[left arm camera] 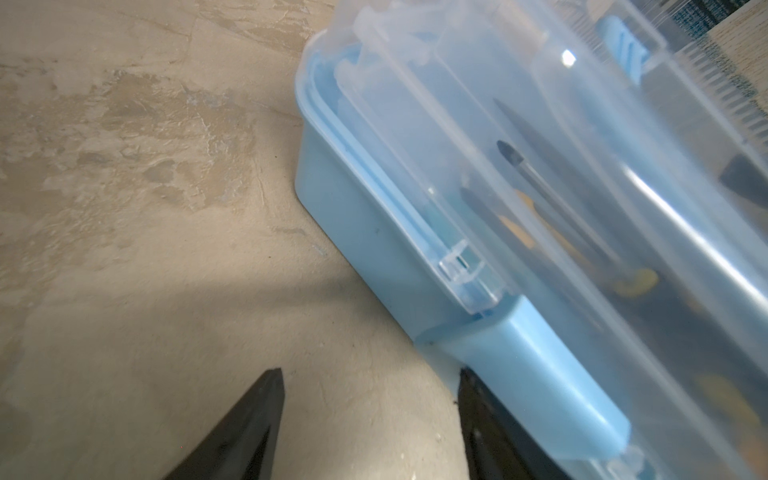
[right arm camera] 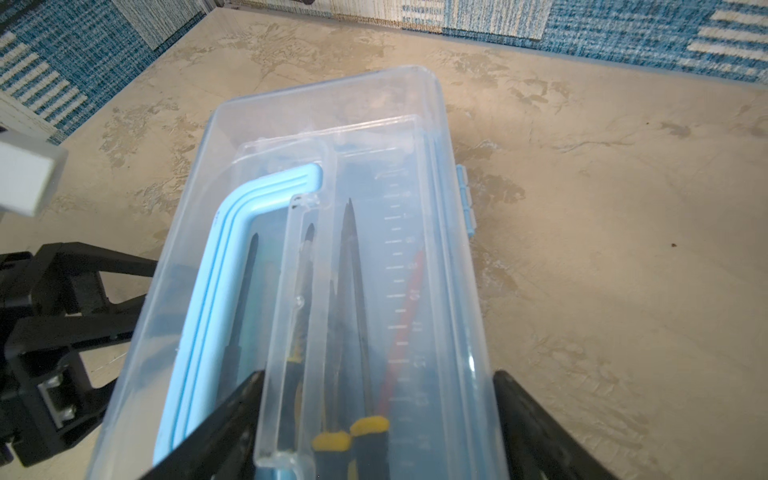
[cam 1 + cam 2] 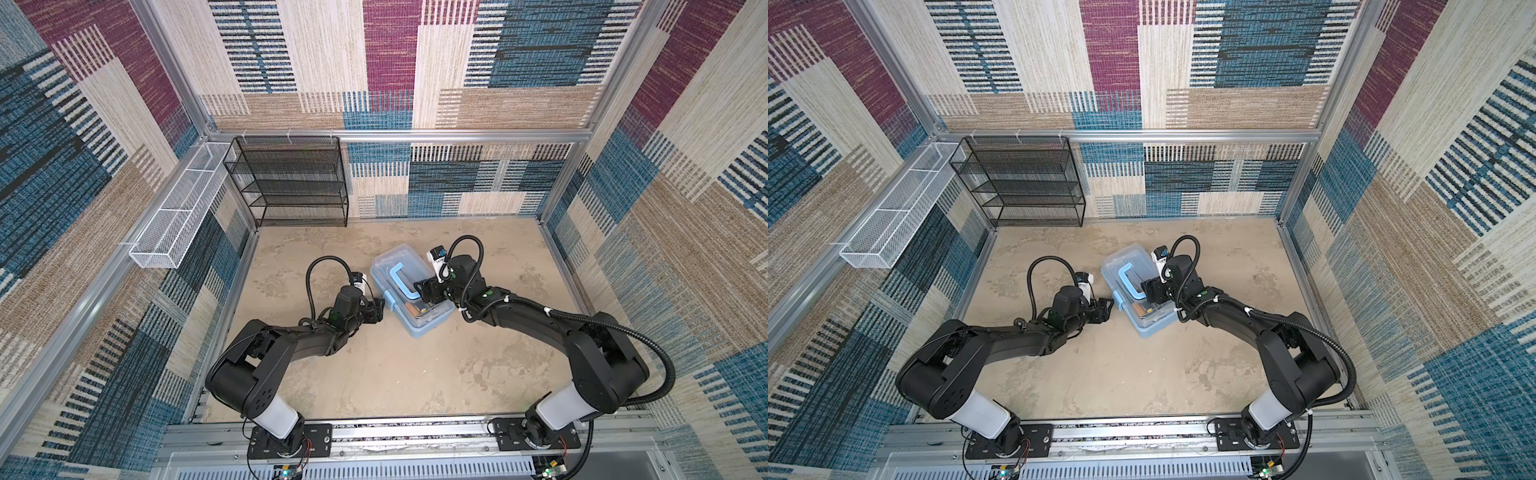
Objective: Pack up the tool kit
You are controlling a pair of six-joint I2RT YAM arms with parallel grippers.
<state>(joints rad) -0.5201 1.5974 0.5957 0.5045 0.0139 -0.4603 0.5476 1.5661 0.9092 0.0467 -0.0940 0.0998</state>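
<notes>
The tool kit (image 3: 397,264) (image 3: 1128,258) is a light blue box lying on the beige floor with its clear lid down and its blue handle (image 3: 400,281) (image 2: 226,245) folded flat. Through the lid I see screwdrivers (image 2: 353,291) with black and yellow grips, and one tip (image 1: 510,153) shows in the left wrist view. My left gripper (image 3: 381,310) (image 3: 1109,308) (image 1: 370,386) hovers open and empty just above the floor, one finger beside the blue latch (image 1: 540,365) (image 3: 389,300). My right gripper (image 3: 424,295) (image 3: 1152,293) (image 2: 380,399) hangs open over the lid, its fingers astride the strip between handle and hinge side.
A black mesh shelf rack (image 3: 291,183) stands against the back wall at the left. A white wire basket (image 3: 178,212) is fixed to the left wall. Patterned carpet walls close in the floor on three sides.
</notes>
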